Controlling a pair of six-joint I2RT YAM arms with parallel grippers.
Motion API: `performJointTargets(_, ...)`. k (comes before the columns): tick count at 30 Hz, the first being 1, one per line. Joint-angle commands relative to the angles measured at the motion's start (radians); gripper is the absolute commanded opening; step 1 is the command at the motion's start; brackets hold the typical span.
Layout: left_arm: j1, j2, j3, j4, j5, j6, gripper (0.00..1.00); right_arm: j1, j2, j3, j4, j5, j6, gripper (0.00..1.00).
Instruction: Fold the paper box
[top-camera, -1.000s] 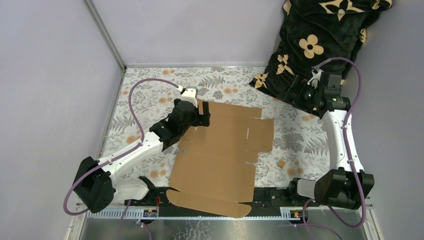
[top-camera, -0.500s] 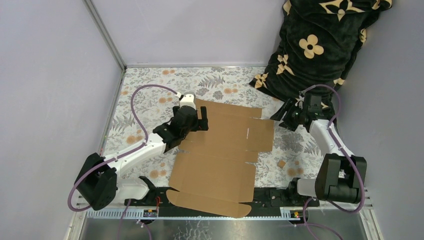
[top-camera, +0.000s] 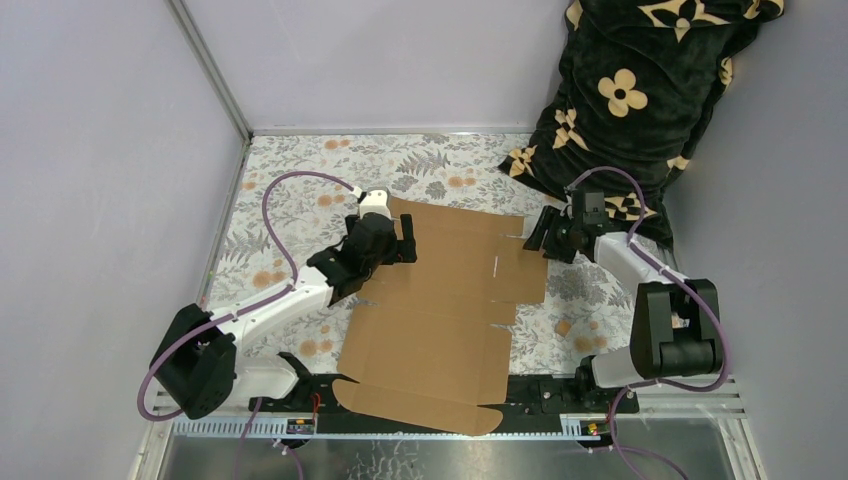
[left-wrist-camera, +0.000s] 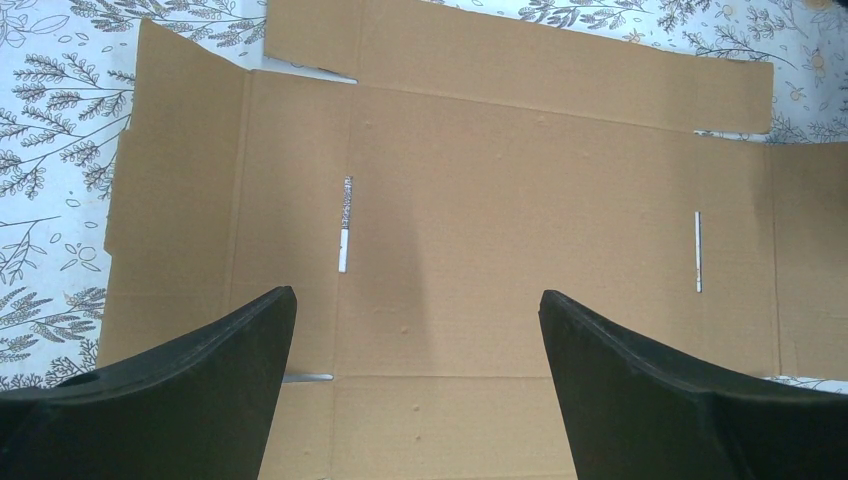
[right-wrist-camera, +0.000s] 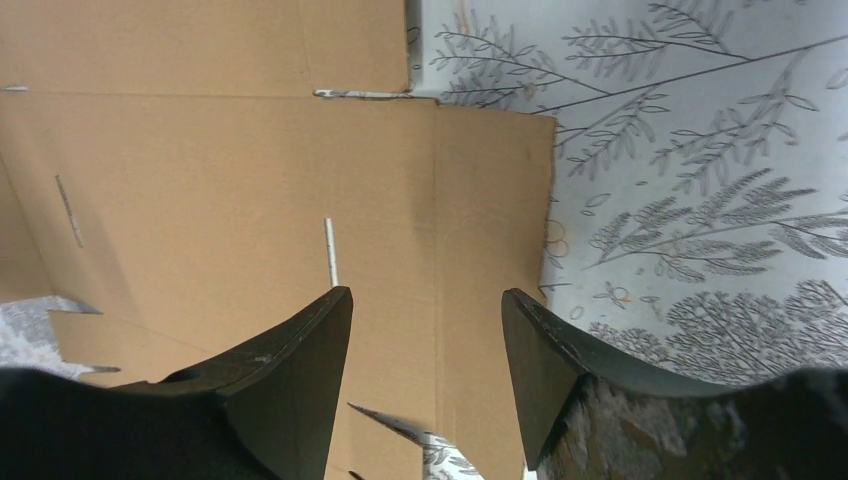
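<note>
The paper box (top-camera: 440, 300) is a flat brown cardboard sheet with flaps and slits, lying unfolded on the floral cloth. My left gripper (top-camera: 405, 235) is open and empty, hovering over the sheet's far left part. In the left wrist view (left-wrist-camera: 415, 295) its jaws stand wide apart above the cardboard (left-wrist-camera: 500, 180). My right gripper (top-camera: 541, 229) is open and empty, just above the sheet's far right edge. In the right wrist view (right-wrist-camera: 425, 292) its jaws straddle the right side flap (right-wrist-camera: 490, 200).
A black blanket with beige flower prints (top-camera: 640, 90) is heaped at the back right, close behind the right arm. Grey walls close the left, back and right. The sheet's near flap (top-camera: 415, 405) overhangs the rail between the arm bases.
The right arm has swung from the blanket leftward and down to the sheet's far right edge. The left gripper has barely shifted. The sheet has not moved.
</note>
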Motion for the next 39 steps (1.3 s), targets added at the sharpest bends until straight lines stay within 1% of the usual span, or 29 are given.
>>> performJointTargets(1, -0.005, -0.019, -0.003, 0.017, -0.007, -0.008, 0.99, 0.006, -0.094, -0.035, 0.071, 0.076, -0.036, 0.64)
performJointTargets(4, -0.005, -0.019, 0.003, 0.009, -0.004, -0.007, 0.99, 0.006, -0.147, -0.054, 0.074, 0.127, -0.036, 0.64)
performJointTargets(6, -0.007, -0.019, 0.006, 0.005, -0.005, -0.006, 0.98, 0.006, -0.153, -0.068, 0.096, 0.14, -0.03, 0.64)
performJointTargets(9, -0.008, -0.023, 0.001, 0.002, -0.009, -0.006, 0.99, 0.006, -0.106, -0.066, 0.103, 0.119, -0.028, 0.63)
performJointTargets(12, -0.008, -0.026, -0.004, 0.0, -0.009, -0.007, 0.98, 0.005, -0.066, -0.088, 0.149, 0.104, -0.015, 0.63)
performJointTargets(22, -0.008, -0.029, -0.008, -0.002, -0.007, -0.009, 0.98, 0.006, -0.004, -0.12, 0.252, 0.075, 0.006, 0.63)
performJointTargets(26, -0.008, -0.026, -0.009, -0.004, -0.009, -0.007, 0.98, 0.005, 0.008, -0.119, 0.263, 0.077, 0.003, 0.63)
performJointTargets(30, -0.008, -0.021, -0.011, 0.002, -0.008, -0.01, 0.98, 0.005, 0.027, -0.116, 0.28, 0.047, -0.003, 0.62)
performJointTargets(37, -0.008, -0.021, -0.011, -0.007, -0.012, -0.006, 0.99, 0.006, 0.109, -0.125, 0.342, -0.056, 0.003, 0.62)
performJointTargets(39, -0.008, -0.026, -0.013, -0.006, -0.014, -0.005, 0.98, 0.005, 0.128, -0.137, 0.365, -0.075, 0.008, 0.6)
